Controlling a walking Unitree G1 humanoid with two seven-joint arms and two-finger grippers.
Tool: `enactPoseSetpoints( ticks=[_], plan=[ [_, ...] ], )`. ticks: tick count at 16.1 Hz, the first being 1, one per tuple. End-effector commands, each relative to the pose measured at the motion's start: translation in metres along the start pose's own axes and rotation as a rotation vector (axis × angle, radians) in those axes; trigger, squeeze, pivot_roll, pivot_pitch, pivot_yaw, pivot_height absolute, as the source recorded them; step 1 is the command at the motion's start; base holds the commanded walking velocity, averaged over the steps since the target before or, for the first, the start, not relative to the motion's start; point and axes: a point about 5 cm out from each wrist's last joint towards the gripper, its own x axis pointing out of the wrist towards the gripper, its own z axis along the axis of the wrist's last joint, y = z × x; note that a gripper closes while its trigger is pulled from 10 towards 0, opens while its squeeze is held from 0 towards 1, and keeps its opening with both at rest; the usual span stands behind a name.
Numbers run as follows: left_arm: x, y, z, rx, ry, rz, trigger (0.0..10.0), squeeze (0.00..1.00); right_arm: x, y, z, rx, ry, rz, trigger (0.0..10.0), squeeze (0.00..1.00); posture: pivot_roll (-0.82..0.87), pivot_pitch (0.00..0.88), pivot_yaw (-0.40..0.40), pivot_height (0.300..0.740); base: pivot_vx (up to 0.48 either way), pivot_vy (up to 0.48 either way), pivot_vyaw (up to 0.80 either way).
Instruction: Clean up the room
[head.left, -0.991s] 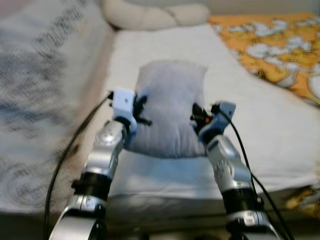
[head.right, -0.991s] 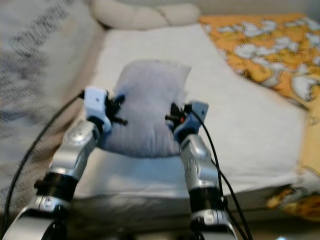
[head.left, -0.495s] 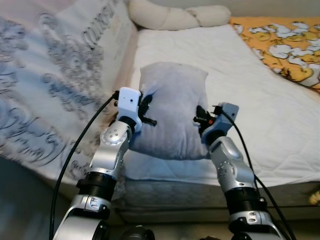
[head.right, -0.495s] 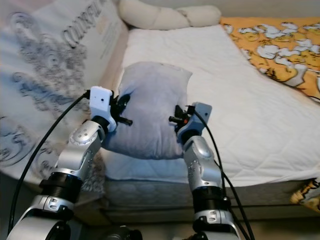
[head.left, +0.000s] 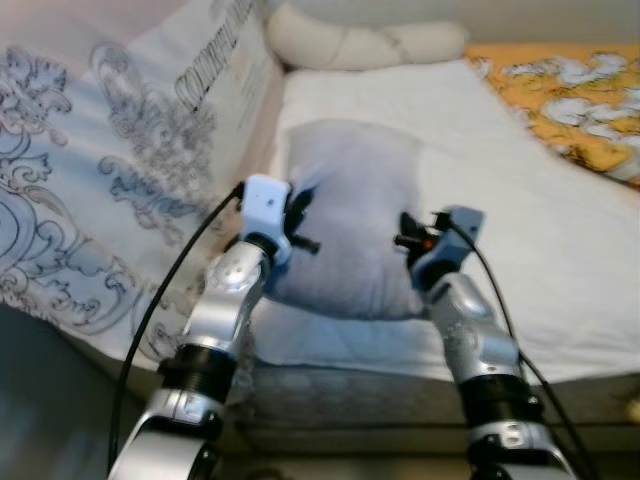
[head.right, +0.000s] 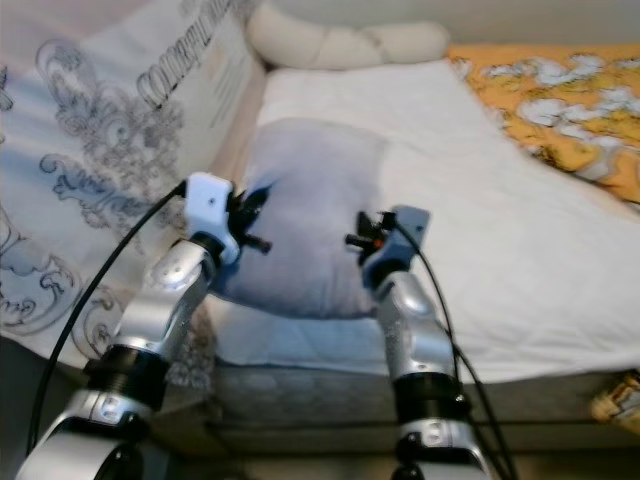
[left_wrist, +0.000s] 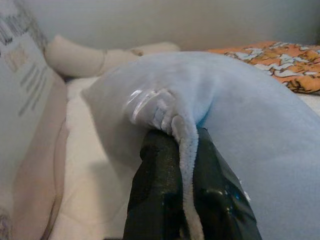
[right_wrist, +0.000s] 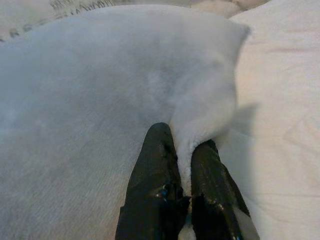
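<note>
Left gripper (left_wrist: 182, 150): black fingers (left_wrist: 152, 200) clamped on a pinched fold at the left edge of the pale blue-grey pillow (head.left: 355, 215); fold squeezed thin between the two pads, fabric bunched just above them. Fingertips themselves buried in the cloth, hard to make out.

Right gripper (right_wrist: 182, 150): likewise pinched tight on a ridge of the same pillow at its right edge, fabric wedged between the two fingers (right_wrist: 155, 185). Tips partly sunk in the plush.

From the head views, both grippers mostly hidden behind their blue-and-white wrist housings and the pillow's bulge (only small black parts poking out on either flank). Silver forearms below, black cables trailing from each wrist; lower arms cut off at the frame's bottom edge.

Pillow held between both arms over the near edge of the bed (head.left: 540, 240), white quilted cover under and beyond it. Whether its underside touches the mattress: cannot tell, near edge blocked by the arms.

Beyond: long cream bolster (head.right: 345, 45) at the far end of the bed. Orange patterned blanket (head.left: 575, 100) at far right, cut off by the frame. To the left, a white panel with grey scrollwork and lettering (head.right: 110, 150), print blurred, unreadable. Head views slightly soft overall.
</note>
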Motion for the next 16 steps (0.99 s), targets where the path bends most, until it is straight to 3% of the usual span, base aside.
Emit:
enactPoseSetpoints(
  ticks=[1, 5, 10, 16],
  plan=[
    [0.0003, 0.0073, 0.0086, 0.015, -0.038, 0.020, 10.0, 0.00, 0.0008, 0.0049, 0.0003, -0.018, 0.002, 0.017, 10.0, 0.00, 0.01, 0.000, 0.056, 0.740, 0.379, 0.000, 0.00],
    [-0.0005, 0.0063, 0.0079, 0.018, -0.038, 0.014, 10.0, 0.00, 0.0011, 0.0055, -0.0026, -0.067, 0.020, 0.013, 10.0, 0.00, 0.01, 0.000, 0.056, 0.740, 0.374, 0.000, 0.34],
    [-0.0003, 0.0068, 0.0085, 0.027, -0.039, 0.013, 10.0, 0.00, 0.0006, 0.0027, -0.0065, -0.046, 0.042, -0.006, 10.0, 0.00, 0.01, 0.000, 0.057, 0.740, 0.367, 0.000, 0.09],
    [0.0004, 0.0094, 0.0083, 0.086, -0.031, 0.007, 10.0, 0.00, 0.0013, 0.0030, -0.0069, -0.019, 0.045, 0.005, 10.0, 0.00, 0.02, 0.000, 0.058, 0.740, 0.000, 0.000, 0.00]
  ],
)
